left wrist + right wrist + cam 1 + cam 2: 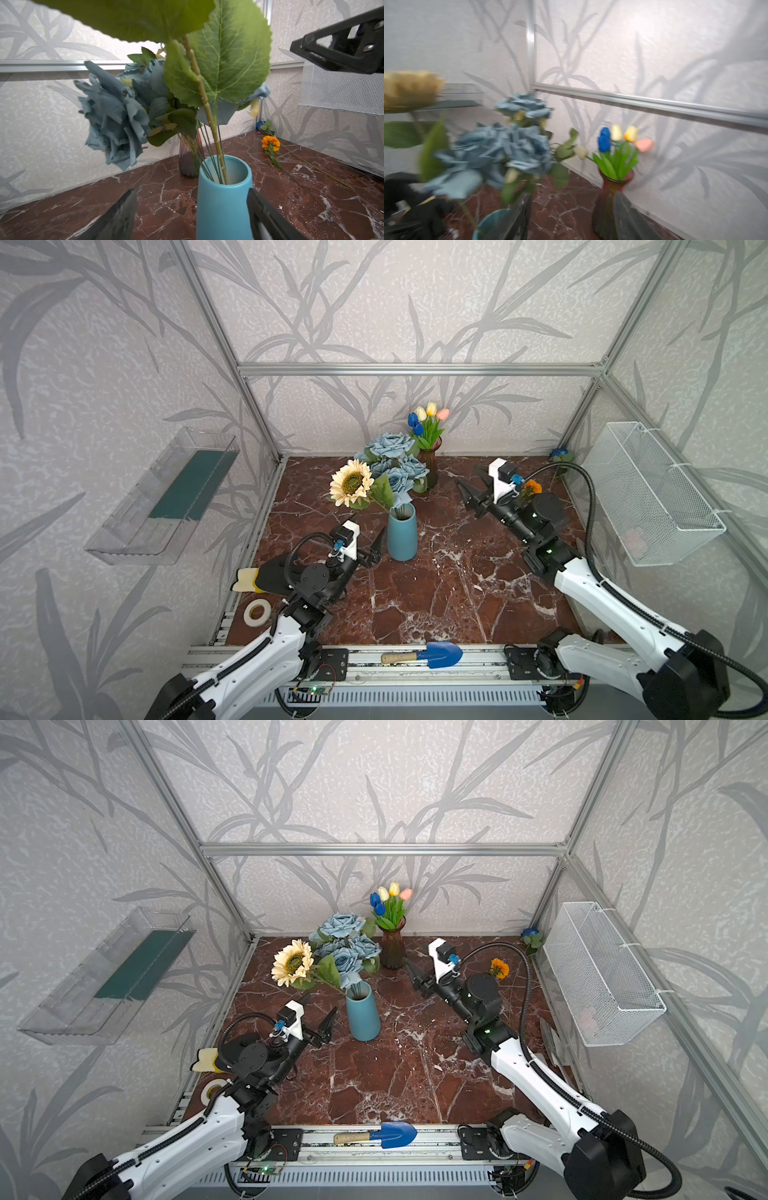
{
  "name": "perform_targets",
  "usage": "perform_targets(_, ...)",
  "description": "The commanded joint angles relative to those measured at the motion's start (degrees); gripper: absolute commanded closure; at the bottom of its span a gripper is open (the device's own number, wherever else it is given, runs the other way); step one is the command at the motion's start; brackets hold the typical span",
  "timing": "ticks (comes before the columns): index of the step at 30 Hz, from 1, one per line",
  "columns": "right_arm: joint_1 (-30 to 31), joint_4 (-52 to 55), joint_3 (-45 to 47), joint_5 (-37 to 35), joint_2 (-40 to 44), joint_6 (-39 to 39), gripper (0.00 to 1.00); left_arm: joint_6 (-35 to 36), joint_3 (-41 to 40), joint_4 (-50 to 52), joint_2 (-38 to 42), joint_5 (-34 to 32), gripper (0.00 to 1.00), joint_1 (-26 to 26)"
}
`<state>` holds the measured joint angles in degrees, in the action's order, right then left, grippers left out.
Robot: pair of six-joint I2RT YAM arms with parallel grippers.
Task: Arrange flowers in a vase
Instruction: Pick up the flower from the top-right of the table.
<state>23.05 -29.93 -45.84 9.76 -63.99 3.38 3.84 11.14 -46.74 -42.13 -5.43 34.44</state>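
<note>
Centre frame, a cream sunflower (351, 482) and dusty-blue fabric roses (392, 462) stand in the tall teal ceramic vase (402, 537). The left gripper (190, 193) gapes empty just beside it. The right gripper (572, 195), centre right, is parted and empty too.

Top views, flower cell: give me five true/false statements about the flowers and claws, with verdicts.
1. The cream sunflower stands in the blue vase. True.
2. The tulips share that blue vase. False: they stand in the brown glass vase behind it.
3. The orange marigold lies on the marble table, in no vase. True.
4. The right claw grips a stem. False: it is open and empty.
5. The left claw is shut on the blue vase. False: it is open beside the vase, not gripping it.
</note>
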Motion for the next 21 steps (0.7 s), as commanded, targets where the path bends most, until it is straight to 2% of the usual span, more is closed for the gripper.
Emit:
perform_targets(1, -5.48, 9.59, -1.72, -7.31, -4.0, 8.72, 0.36, -1.38, -2.24, -3.19, 0.36, -5.74, 0.14, 0.02)
perform_targets(3, -7.35, 15.98, -4.52, -10.84, -7.53, 9.58, 0.36, -1.2, -2.28, -1.68, 0.61, -6.75, 0.13, -0.03)
perform_targets(6, -10.85, 25.33, -10.22, -11.68, -14.42, 11.52, 0.36, -1.2, -1.9, 1.86, 1.14, -8.17, 0.12, 0.02)
perform_targets(11, -14.59, 35.15, -17.0, -14.0, -24.17, 12.05, 0.35, -0.67, -2.09, 2.22, -0.03, -9.69, 0.1, -0.03)
perform_targets(21, -18.37, 45.19, -26.85, -18.75, -36.92, 8.79, 0.34, -0.45, -1.64, -0.45, -4.23, -8.51, 0.08, 0.01)
